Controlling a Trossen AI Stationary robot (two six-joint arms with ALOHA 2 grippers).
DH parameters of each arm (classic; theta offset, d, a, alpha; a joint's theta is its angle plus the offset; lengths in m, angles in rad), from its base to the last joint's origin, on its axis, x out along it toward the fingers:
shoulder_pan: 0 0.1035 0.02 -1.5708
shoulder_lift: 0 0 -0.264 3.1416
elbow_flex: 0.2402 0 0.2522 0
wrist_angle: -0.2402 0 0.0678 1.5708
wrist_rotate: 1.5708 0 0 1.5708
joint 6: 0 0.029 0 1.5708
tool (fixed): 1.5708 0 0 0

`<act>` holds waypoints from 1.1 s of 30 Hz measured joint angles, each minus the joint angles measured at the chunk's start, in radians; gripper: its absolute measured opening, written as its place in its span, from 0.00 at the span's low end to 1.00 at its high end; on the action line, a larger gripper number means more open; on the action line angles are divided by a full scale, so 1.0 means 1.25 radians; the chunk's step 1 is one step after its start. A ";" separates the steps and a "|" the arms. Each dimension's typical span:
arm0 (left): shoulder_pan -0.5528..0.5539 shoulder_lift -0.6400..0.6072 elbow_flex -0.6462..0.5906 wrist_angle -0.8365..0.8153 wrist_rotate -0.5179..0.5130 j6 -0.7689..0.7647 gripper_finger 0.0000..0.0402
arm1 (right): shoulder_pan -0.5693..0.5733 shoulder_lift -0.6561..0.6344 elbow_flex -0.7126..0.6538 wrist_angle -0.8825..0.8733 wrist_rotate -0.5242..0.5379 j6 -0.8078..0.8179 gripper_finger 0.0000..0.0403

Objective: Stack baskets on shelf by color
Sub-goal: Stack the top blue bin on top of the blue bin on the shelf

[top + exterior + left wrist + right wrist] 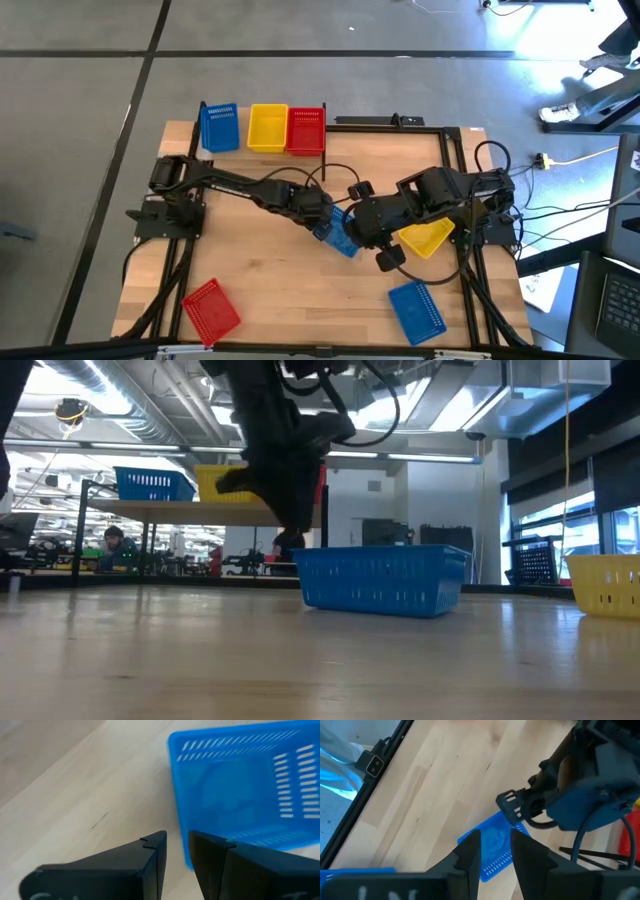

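Observation:
A blue basket (338, 238) (380, 580) stands upright on the table's middle. My left gripper (176, 855) (322, 222) slants down over the basket's left end wall (181, 795), open, one finger outside the wall and one over the inside. My right gripper (495, 852) (364, 232) hangs open higher up, above the same basket (492, 845), holding nothing. On the shelf (180, 508) at the far edge stand a blue basket (220, 128), a yellow basket (267, 128) and a red basket (306, 131), side by side. My left gripper stands astride the rim of the blue basket's end wall (188, 859), coming from above and from the table's left. Whether a finger touches the wall I cannot tell. The basket rests flat on the table.
A yellow basket (425, 238) (605, 582) lies right of centre, partly under my right arm. Another blue basket (415, 310) sits at the near right and a red basket (210, 310) at the near left. Black frame rails (455, 150) and cables run along the table's sides.

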 joint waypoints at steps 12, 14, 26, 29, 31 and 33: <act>0.001 0.023 0.001 0.038 -0.026 0.015 0.18 | 0.000 -0.001 -0.001 -0.013 0.000 0.000 0.25; 0.001 0.028 -0.002 0.028 -0.020 0.015 0.18 | 0.000 -0.001 -0.001 -0.014 0.000 0.000 0.25; 0.001 0.078 0.001 0.069 -0.021 0.015 0.18 | 0.000 -0.001 -0.001 -0.029 0.000 -0.002 0.25; 0.001 0.099 0.000 0.078 -0.012 0.014 0.18 | 0.000 -0.001 -0.001 -0.032 0.000 -0.002 0.25; 0.001 0.109 -0.001 0.073 0.001 0.015 0.18 | 0.000 -0.001 -0.001 -0.033 0.000 -0.003 0.25; 0.001 0.121 0.000 0.090 0.017 0.031 0.18 | 0.000 -0.001 -0.001 -0.035 0.000 -0.003 0.25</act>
